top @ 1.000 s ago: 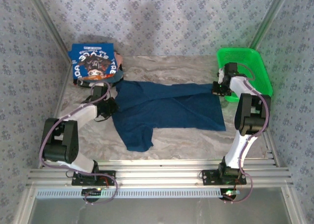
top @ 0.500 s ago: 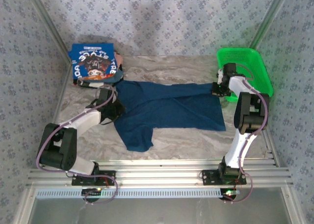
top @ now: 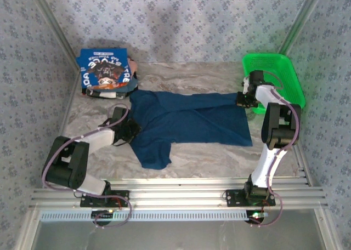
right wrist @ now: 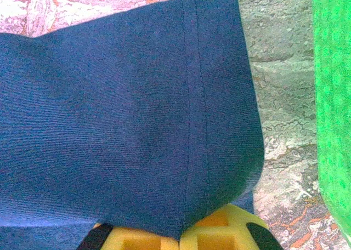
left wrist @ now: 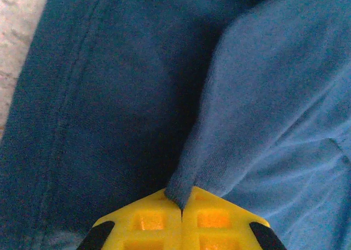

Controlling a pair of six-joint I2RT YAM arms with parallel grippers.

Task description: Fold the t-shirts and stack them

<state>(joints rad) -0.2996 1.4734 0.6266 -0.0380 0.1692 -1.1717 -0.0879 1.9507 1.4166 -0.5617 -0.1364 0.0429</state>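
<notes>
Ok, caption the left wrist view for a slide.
Left end effector pinching a raised fold of the dark blue t-shirt.

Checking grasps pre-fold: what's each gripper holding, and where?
Both pinch the navy t-shirt: left gripper a raised fold near the sleeve, right gripper the hem corner.

A marbled surface [top: 203,157] carries a navy shirt [top: 186,121] spread across its middle, a folded blue shirt [top: 106,69] far left, and a green basket [top: 290,83] far right.

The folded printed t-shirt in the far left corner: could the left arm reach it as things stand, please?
Probably yes for reach: the folded printed t-shirt lies just beyond the left arm with nothing between. But its jaws are shut on the navy t-shirt, so it must let go first.
</notes>
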